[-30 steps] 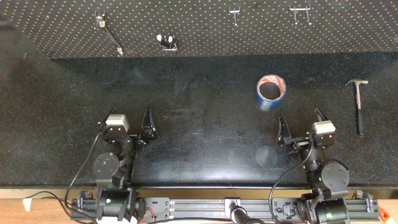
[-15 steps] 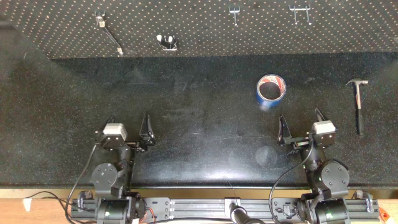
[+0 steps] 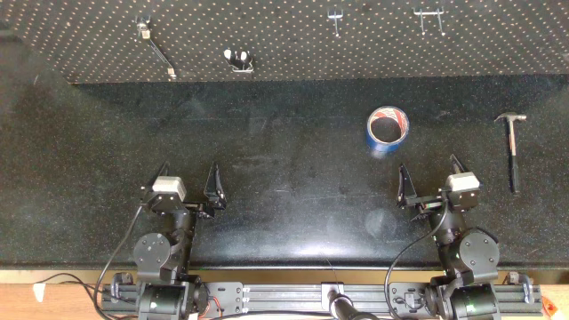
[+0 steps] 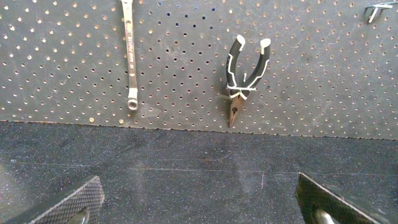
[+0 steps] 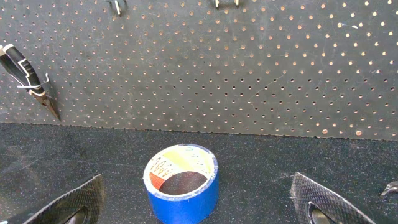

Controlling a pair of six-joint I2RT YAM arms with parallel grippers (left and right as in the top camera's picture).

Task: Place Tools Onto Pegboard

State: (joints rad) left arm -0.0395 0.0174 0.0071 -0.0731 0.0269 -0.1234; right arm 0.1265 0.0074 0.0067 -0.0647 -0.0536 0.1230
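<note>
Tape roll (image 3: 388, 130) rests flat on the table (image 3: 284, 124), hole upward, straight ahead of the right gripper (image 3: 429, 167), whose jaws are spread wide and empty; the left gripper (image 3: 188, 169), likewise spread, is farther off.

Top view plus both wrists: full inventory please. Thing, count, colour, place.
pegboard: one, dark, along the table's far edge
wrench: one, silver, hung on pegboard, left
pliers: one, black-and-white handles, hung on pegboard beside wrench
empty hooks: two sets, metal, pegboard's right half
tape roll: one, blue, on table ahead of right arm
hammer: one, black handle, on table, far right
table: one, black
left gripper: open, over bare table
right gripper: open, near tape roll
</note>
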